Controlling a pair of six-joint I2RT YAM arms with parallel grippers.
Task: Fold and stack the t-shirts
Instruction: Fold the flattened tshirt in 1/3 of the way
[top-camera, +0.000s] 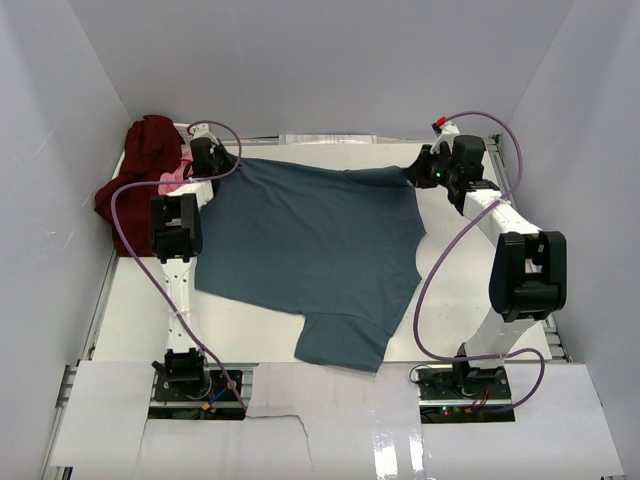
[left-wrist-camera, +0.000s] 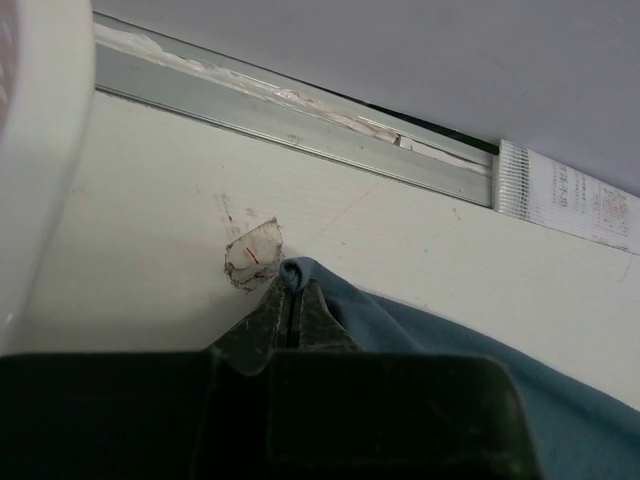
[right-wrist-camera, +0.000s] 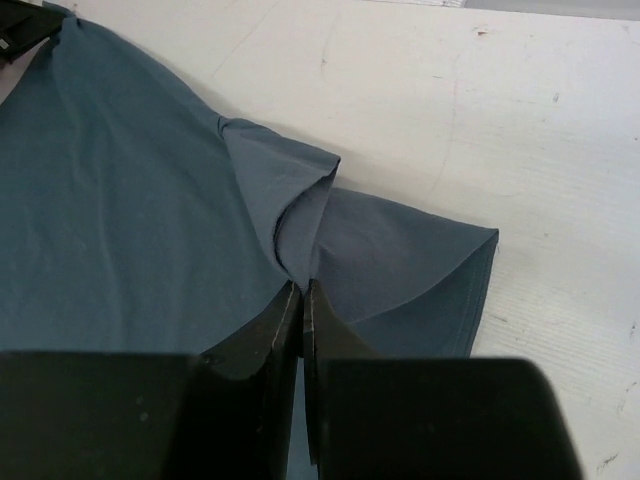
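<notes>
My left pincer (left-wrist-camera: 293, 292) and right pincer (right-wrist-camera: 303, 288) pinch the dusty teal-blue cloth t-shirt (top-camera: 310, 245) near the desk's far edge, to spread it flat.

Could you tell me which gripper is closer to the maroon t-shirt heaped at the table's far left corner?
The left. The left gripper sits just beside the maroon t-shirt, pinching the teal t-shirt; the right gripper holds its opposite far corner.

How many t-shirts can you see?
3. The teal t-shirt lies spread mid-table; the maroon t-shirt is heaped far left; the pink t-shirt peeks out beside it. More may hide underneath.
</notes>
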